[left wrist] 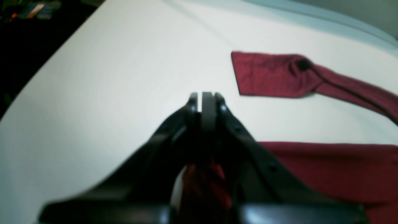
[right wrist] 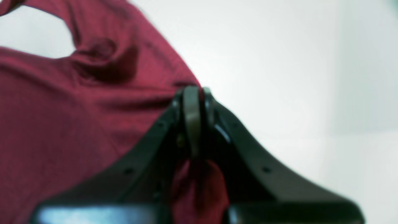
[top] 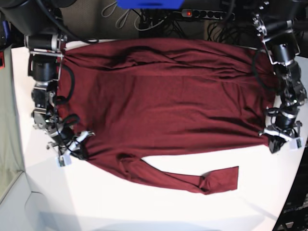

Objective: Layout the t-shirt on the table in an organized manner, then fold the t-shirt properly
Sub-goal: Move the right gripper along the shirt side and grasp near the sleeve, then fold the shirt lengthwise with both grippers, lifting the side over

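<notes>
The maroon t-shirt (top: 168, 96) lies spread across the white table (top: 144, 207), with one long sleeve (top: 192, 180) stretched along its near side. At the garment's right edge my left gripper (top: 280, 140) is shut on a corner of the fabric. The left wrist view shows cloth pinched between the jaws of the left gripper (left wrist: 206, 97), with the sleeve cuff (left wrist: 264, 74) lying ahead of it. On the other side, near the sleeve's root, my right gripper (top: 79, 147) is shut on the t-shirt. The right wrist view shows fabric (right wrist: 77, 118) bunched in the right gripper (right wrist: 193, 93).
A power strip (top: 207, 13), loose cables and a blue object (top: 149, 4) sit behind the table's far edge. Bare white tabletop (left wrist: 124, 62) spreads ahead of the left gripper, and the table's edge (left wrist: 46, 65) drops into a dark area.
</notes>
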